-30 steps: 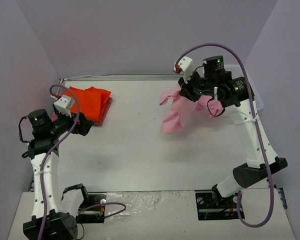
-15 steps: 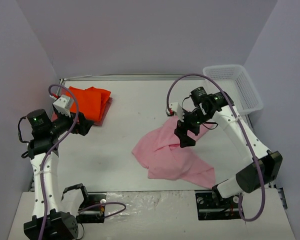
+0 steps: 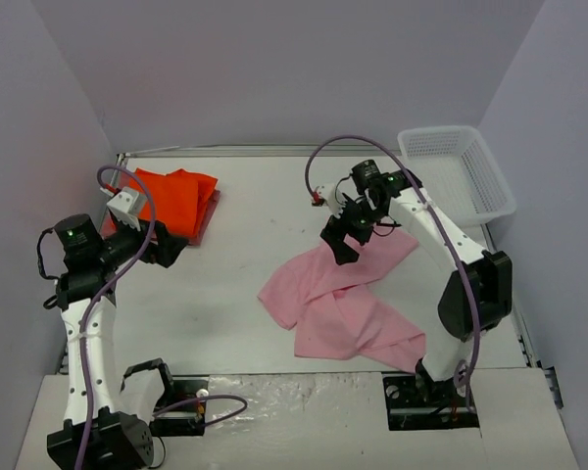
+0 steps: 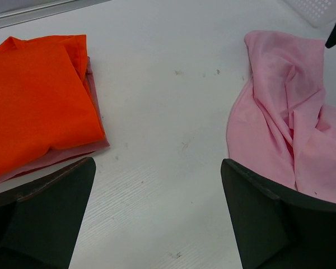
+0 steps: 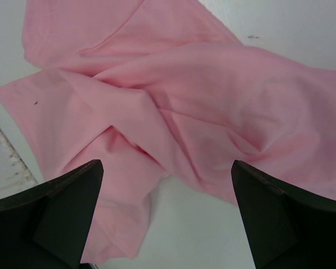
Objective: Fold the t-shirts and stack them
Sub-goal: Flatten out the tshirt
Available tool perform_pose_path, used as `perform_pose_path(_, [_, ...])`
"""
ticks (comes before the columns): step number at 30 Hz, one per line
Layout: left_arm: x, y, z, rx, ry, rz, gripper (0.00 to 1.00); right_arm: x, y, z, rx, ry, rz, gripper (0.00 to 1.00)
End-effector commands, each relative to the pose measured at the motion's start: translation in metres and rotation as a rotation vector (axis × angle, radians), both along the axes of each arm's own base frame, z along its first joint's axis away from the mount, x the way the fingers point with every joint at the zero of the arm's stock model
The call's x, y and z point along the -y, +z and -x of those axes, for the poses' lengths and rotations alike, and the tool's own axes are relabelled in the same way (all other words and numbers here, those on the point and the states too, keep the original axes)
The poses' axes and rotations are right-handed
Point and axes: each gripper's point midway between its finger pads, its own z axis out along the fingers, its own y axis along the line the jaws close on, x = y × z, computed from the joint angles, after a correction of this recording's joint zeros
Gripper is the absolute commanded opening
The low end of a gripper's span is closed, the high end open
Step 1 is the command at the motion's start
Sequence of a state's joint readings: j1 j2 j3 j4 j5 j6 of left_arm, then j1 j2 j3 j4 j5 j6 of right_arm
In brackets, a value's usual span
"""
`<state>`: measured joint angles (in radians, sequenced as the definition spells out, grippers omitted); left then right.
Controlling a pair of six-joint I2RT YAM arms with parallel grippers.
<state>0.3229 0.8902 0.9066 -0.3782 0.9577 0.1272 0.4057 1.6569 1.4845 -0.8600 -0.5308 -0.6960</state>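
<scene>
Since the earlier frame the right pincer (image 3: pixel 341 245) has let go of the light pink t-shirt (image 3: pixel 341 302). The shirt hung bunched from it at upper right and now lies crumpled on the bench (image 3: pixel 245 264) at centre right. The jaws stand wide apart and empty over the garment's upper edge.

The left pincer (image 3: pixel 172 249), likewise parted and holding nothing, sits at the left of the frame beside the stack. That stack is the folded orange t-shirt (image 3: pixel 176 196) on top of a dull pinkish-red t-shirt (image 4: pixel 73 154). A white mesh basket (image 3: pixel 470 186) stands at upper right, well apart.

Risk: the pink shirt lies creased over itself. A pinch into these ridges would likely take two layers, and the fold would come out skewed.

Not determinable: collar, sleeves and hem. The right arm covers the shirt's upper edge in the top view. The red shirt shows only as a margin.
</scene>
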Motion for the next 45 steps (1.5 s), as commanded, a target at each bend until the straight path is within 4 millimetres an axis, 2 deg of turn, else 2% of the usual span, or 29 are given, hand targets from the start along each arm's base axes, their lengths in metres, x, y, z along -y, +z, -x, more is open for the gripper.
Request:
perform_pose_path(1, [0.002, 0.009, -0.001, 0.042, -0.032, 0.000, 0.94, -0.002, -0.007, -0.030, 0.031, -0.065, 0.057, 0.95])
perform_pose_path(5, [0.003, 0.007, -0.001, 0.041, -0.036, 0.000, 0.94, -0.012, -0.021, -0.045, 0.008, -0.075, 0.085, 0.94])
perform_pose_path(8, [0.002, 0.007, -0.002, 0.037, -0.033, -0.001, 0.94, -0.027, -0.036, -0.056, -0.007, -0.079, 0.084, 0.94])
perform_pose_path(10, [0.002, 0.006, -0.002, 0.036, -0.032, -0.001, 0.94, -0.036, -0.039, -0.066, 0.012, -0.081, 0.090, 0.94])
perform_pose_path(11, [0.002, 0.007, -0.001, 0.038, -0.033, 0.000, 0.94, -0.038, -0.051, -0.069, -0.004, -0.085, 0.110, 0.94])
perform_pose_path(15, [0.002, 0.005, -0.002, 0.034, -0.034, -0.001, 0.94, -0.062, -0.060, -0.078, 0.000, -0.057, 0.117, 0.94])
perform_pose_path(17, [0.001, 0.005, -0.002, 0.034, -0.033, -0.006, 0.94, -0.074, -0.067, -0.076, 0.002, -0.020, 0.131, 0.95])
perform_pose_path(21, [-0.001, 0.004, -0.002, 0.032, -0.024, -0.017, 0.94, -0.082, -0.084, -0.069, -0.016, 0.025, 0.164, 0.95])
perform_pose_path(29, [-0.002, 0.000, -0.005, 0.022, -0.026, -0.020, 0.94, -0.078, -0.120, -0.037, -0.116, 0.093, 0.206, 0.93])
perform_pose_path(36, [-0.003, 0.002, -0.003, 0.026, -0.026, -0.036, 0.94, -0.071, -0.143, -0.029, -0.152, 0.098, 0.243, 0.87])
perform_pose_path(39, [-0.002, 0.003, -0.003, 0.027, -0.028, -0.037, 0.94, -0.069, -0.156, -0.021, -0.184, 0.108, 0.266, 0.71])
perform_pose_path(42, [-0.002, 0.004, -0.002, 0.030, -0.030, -0.035, 0.94, -0.070, -0.163, -0.015, -0.194, 0.114, 0.291, 0.40])
perform_pose_path(43, [-0.001, 0.003, -0.001, 0.030, -0.031, -0.035, 0.94, -0.071, -0.162, -0.015, -0.191, 0.114, 0.293, 0.21])
perform_pose_path(44, [-0.001, 0.003, -0.001, 0.030, -0.031, -0.035, 0.94, -0.073, -0.161, -0.014, -0.188, 0.118, 0.295, 0.14])
perform_pose_path(45, [-0.001, 0.003, -0.001, 0.030, -0.033, -0.034, 0.94, -0.077, -0.156, -0.013, -0.167, 0.126, 0.298, 0.00])
